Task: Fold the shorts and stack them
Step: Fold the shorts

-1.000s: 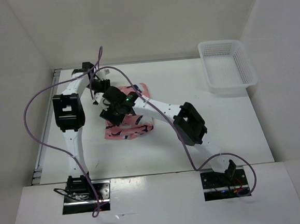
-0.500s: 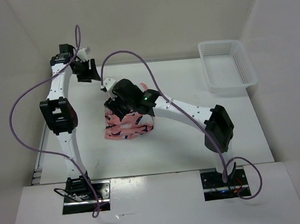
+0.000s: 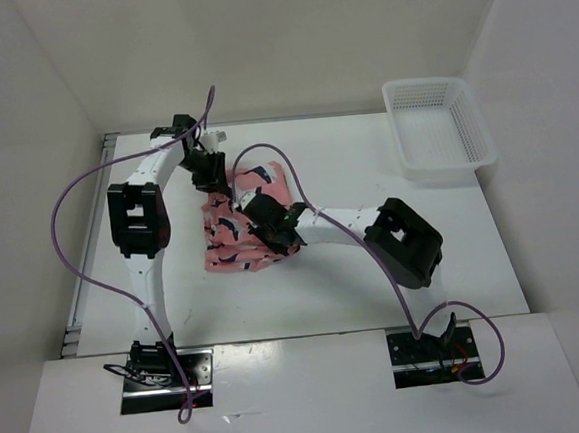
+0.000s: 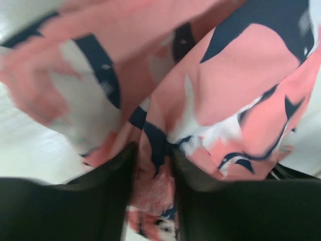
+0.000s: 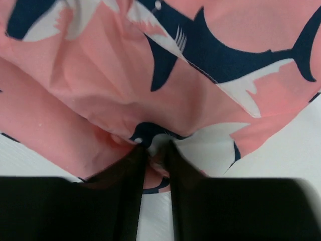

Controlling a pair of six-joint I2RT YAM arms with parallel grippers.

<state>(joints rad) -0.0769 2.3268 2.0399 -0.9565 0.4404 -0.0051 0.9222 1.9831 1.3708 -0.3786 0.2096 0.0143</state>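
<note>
Coral-pink whale-print fabric shorts [image 3: 238, 226] clamped in left gripper [image 4: 152, 153] and right gripper [image 5: 155, 150]; seemingly shallow pinches could slip, collapsing the fold

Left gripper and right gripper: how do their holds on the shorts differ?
Left gripper pinches a thick bunch at the far edge of the shorts; right gripper pinches a thin fold on their near-right part. The left jaws stand wider apart than the right's. Both clamp fabric.
</note>
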